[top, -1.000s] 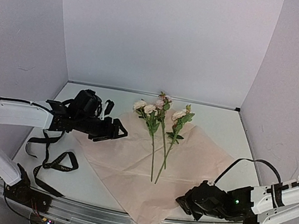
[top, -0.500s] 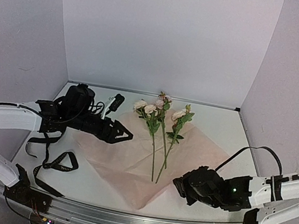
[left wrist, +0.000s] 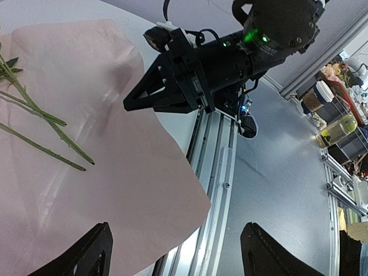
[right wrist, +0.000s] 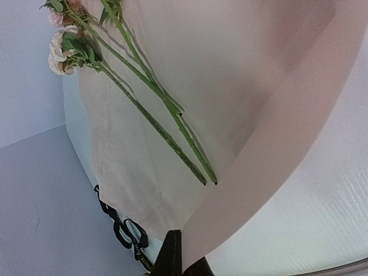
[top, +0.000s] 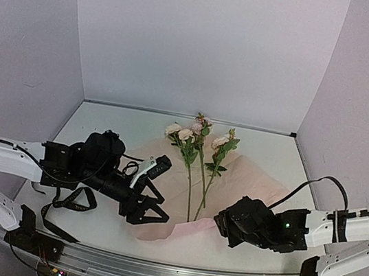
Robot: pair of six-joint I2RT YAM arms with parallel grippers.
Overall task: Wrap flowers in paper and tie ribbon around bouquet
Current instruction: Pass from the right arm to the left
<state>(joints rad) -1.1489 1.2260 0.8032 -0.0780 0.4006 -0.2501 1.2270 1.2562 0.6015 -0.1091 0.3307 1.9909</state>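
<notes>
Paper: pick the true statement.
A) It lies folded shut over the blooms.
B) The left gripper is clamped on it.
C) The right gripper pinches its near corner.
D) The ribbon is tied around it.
C: the right gripper is shut on the near corner of the paper, curling it upward, while the left gripper stands open above the sheet.
</notes>
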